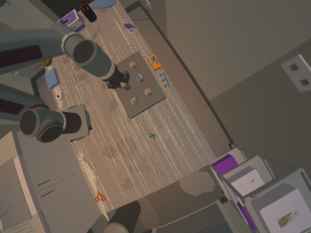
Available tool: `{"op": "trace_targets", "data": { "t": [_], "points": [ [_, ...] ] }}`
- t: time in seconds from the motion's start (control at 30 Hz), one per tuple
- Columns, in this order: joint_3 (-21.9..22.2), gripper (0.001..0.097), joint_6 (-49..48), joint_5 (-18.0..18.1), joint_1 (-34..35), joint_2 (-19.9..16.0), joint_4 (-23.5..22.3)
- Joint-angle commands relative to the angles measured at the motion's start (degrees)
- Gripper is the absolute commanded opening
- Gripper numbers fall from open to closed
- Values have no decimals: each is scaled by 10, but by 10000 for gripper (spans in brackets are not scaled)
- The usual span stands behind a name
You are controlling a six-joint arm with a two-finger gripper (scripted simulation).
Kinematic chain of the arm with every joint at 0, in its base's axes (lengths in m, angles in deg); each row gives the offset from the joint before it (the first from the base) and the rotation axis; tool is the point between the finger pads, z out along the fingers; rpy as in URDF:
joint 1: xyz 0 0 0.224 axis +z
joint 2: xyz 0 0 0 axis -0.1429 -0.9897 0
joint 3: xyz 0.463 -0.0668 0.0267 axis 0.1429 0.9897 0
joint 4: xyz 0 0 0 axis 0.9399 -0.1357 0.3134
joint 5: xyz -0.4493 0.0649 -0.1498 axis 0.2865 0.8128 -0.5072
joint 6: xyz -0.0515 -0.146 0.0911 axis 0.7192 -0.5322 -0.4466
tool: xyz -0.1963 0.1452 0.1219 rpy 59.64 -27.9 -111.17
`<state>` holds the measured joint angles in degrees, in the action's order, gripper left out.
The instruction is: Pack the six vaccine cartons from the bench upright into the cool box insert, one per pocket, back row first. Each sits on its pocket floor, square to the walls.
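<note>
The grey cool box insert lies flat in the middle of the wooden bench, and cartons stand in several of its pockets, among them an orange-topped one, a blue one, another orange one and a grey one. At the insert's left edge my gripper is closed around a vaccine carton, which is mostly hidden under the wrist. An orange carton lies on the bench just right of the insert. A small teal carton lies apart, nearer the front.
The arm's thick forearm hangs over the bench's left half. A blue strip of items lies beside the insert. Scissors sit at the front edge. A black cup and a purple box stand at the back.
</note>
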<state>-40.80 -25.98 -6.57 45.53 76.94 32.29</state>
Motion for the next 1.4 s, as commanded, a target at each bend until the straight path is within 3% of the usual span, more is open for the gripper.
{"op": "trace_targets", "data": {
  "t": [0.0,1.37],
  "points": [
    [0,80,0,-1,0,0,0],
    [9,80,0,-40,0,-29,0]
  ]
}}
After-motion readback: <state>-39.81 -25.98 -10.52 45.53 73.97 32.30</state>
